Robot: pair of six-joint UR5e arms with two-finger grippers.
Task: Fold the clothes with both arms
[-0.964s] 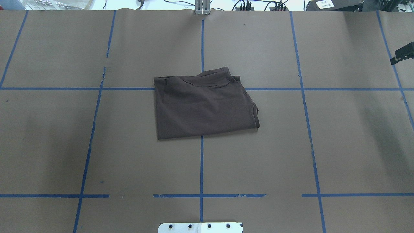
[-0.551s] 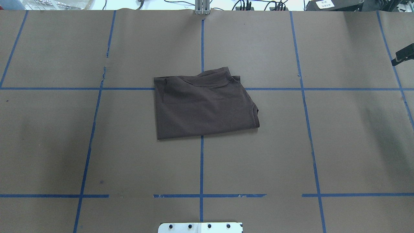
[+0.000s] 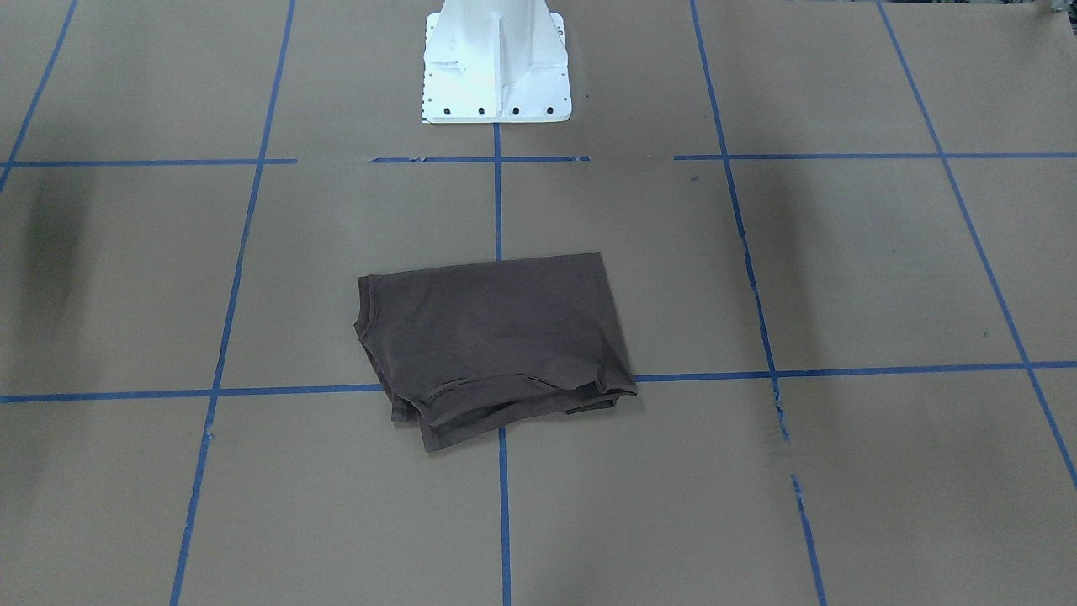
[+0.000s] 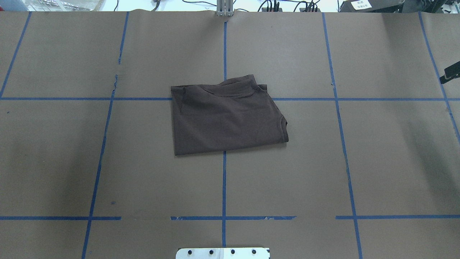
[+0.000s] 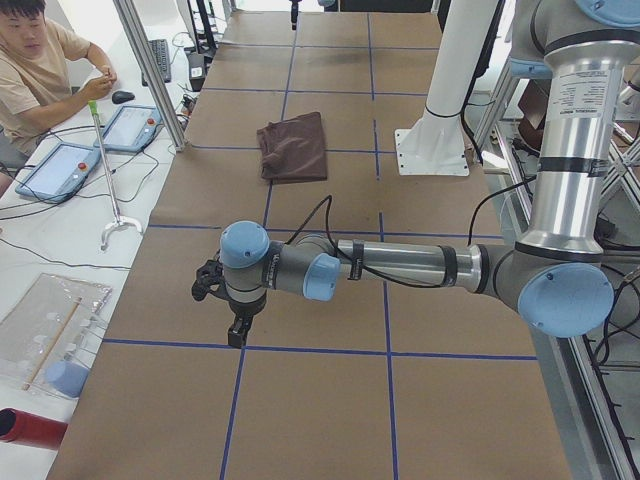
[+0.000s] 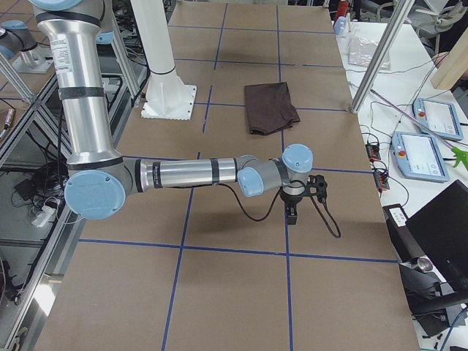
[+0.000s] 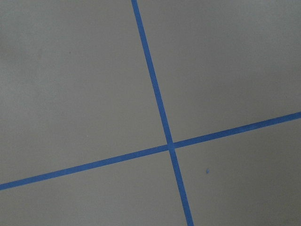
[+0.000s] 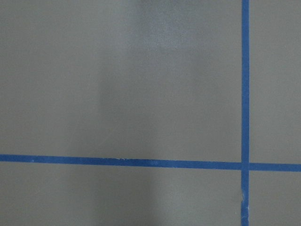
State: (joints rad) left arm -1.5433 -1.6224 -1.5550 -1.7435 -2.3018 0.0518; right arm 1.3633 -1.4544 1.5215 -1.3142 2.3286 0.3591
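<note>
The clothes are one dark brown T-shirt (image 4: 226,115), folded into a rough rectangle at the middle of the table, also seen in the front view (image 3: 492,337) and both side views (image 5: 293,147) (image 6: 270,107). Nothing touches it. The left arm (image 5: 400,263) stretches low over the table far from the shirt, its gripper (image 5: 238,330) pointing down; I cannot tell whether it is open or shut. The right arm (image 6: 190,173) does the same at the other end, and its gripper (image 6: 292,213) is equally unreadable. A black bit of the right arm (image 4: 452,73) shows at the overhead view's right edge. Both wrist views show only brown paper and blue tape.
Brown paper with blue tape lines (image 4: 223,180) covers the table. The white pedestal base (image 3: 496,59) stands at the robot's side. A person (image 5: 40,70) sits beside tablets (image 5: 130,128) off the far edge. More tablets (image 6: 437,117) and cables lie beyond the edge.
The black part of the right arm at the overhead view's right edge has slid further right and down, almost out of frame. The shirt has not moved.
</note>
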